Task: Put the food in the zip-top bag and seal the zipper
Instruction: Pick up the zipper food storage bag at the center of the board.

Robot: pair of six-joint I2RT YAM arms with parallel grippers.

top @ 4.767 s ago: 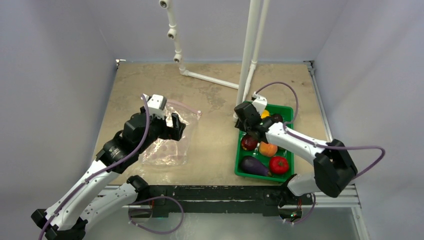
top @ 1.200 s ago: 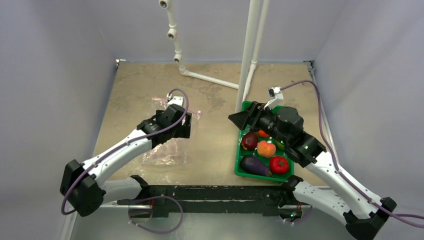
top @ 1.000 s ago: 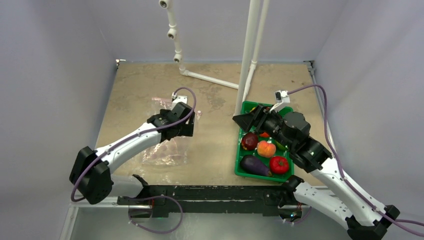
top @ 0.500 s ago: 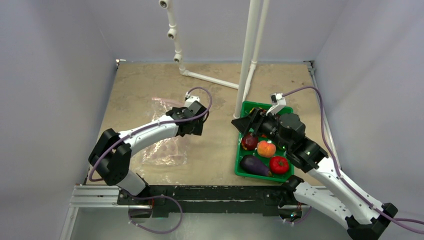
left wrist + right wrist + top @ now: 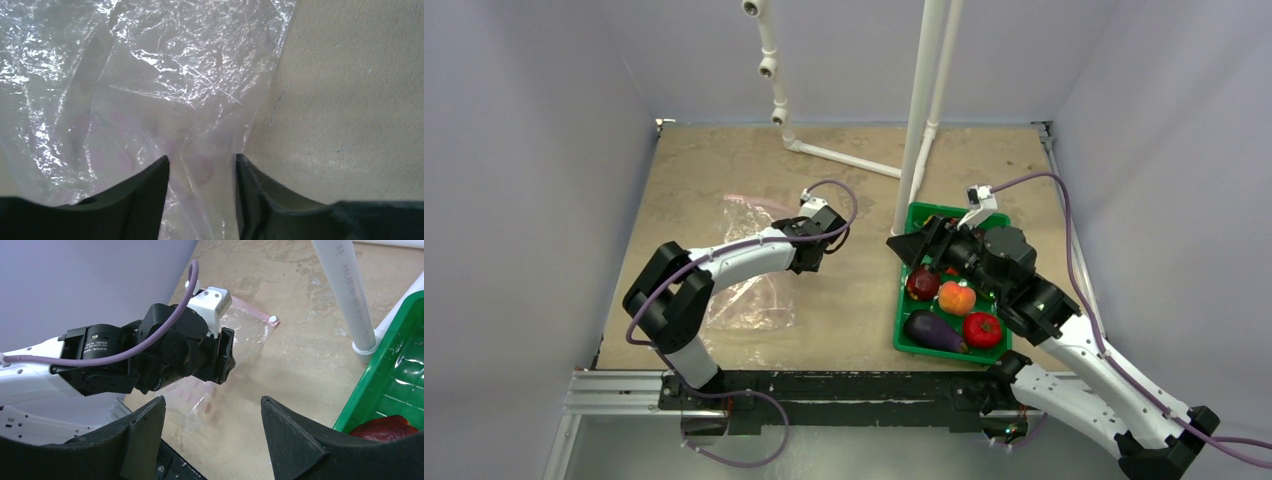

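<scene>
Clear crinkly plastic, the zip-top bag (image 5: 752,292) lies flat on the table (image 5: 854,300), well to the left of the green tray (image 5: 898,325), with its pink zipper (image 5: 255,311) along the far edge. The food sits in the tray: eggplant (image 5: 932,331), tomato (image 5: 982,329), peach (image 5: 957,298) and a dark red fruit (image 5: 922,284). The left gripper (image 5: 200,165) is down at the bag's tray-side edge, fingers parted with film in the gap. The right gripper (image 5: 212,402) hovers over the tray's far left corner, fingers spread wide and empty.
</scene>
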